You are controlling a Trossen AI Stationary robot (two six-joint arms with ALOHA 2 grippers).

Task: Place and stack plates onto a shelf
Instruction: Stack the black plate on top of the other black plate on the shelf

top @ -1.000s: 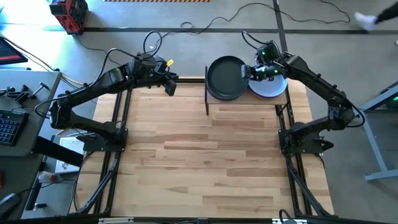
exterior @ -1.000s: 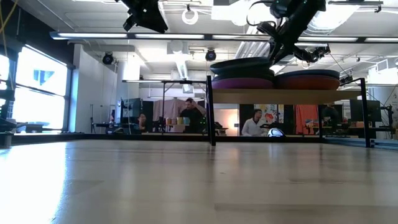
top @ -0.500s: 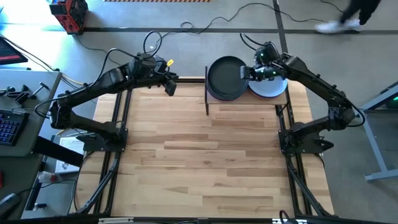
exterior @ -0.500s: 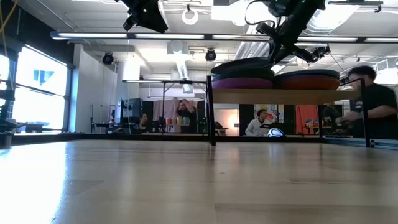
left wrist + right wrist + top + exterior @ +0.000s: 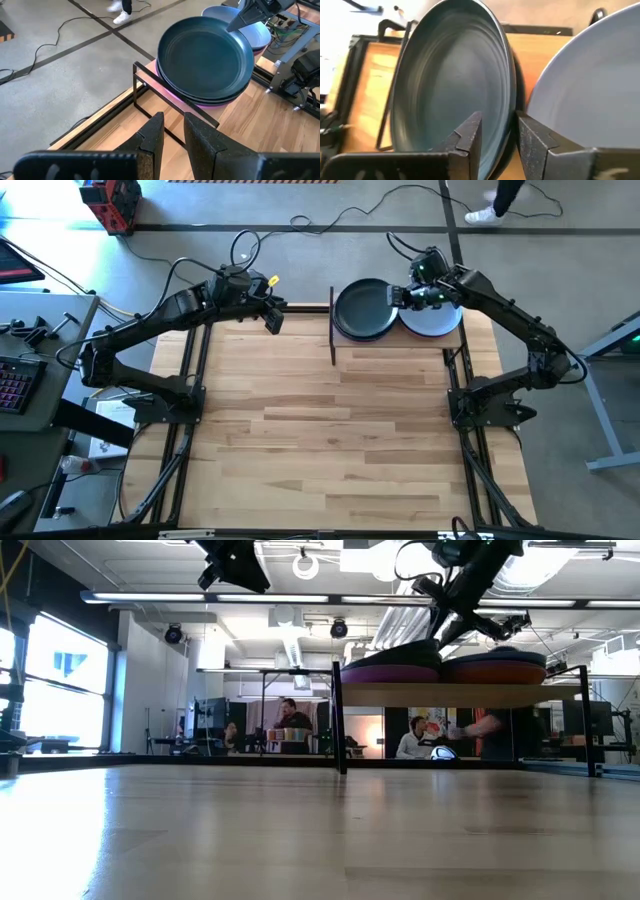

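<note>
The right arm reaches across from the table's right edge, elbow bent, and its gripper (image 5: 403,295) hangs over the shelf (image 5: 340,342) right at the seam between the two stacks. Its jaws are spread, a gap showing between the two fingers (image 5: 468,134), and they bracket the dark plate's (image 5: 363,308) rim without pinching it. That dark plate sits on top of the left stack on the shelf, a purple plate (image 5: 390,673) showing under it in the low view. Beside it on the shelf, the right stack is capped by the pale plate (image 5: 435,320), with an orange-red one (image 5: 497,671) below.

The left arm waits well to the left of the shelf, raised, its gripper (image 5: 272,320) pointing toward the shelf. Its jaws stand slightly apart with nothing between them.

The shelf stands at the far edge of the wood-plank table (image 5: 330,430), black rods framing it. Beyond the shelf, cables (image 5: 330,220) trail over a grey floor. In the low view people (image 5: 290,725) sit and stand at desks behind the shelf, under ceiling strip lights.
</note>
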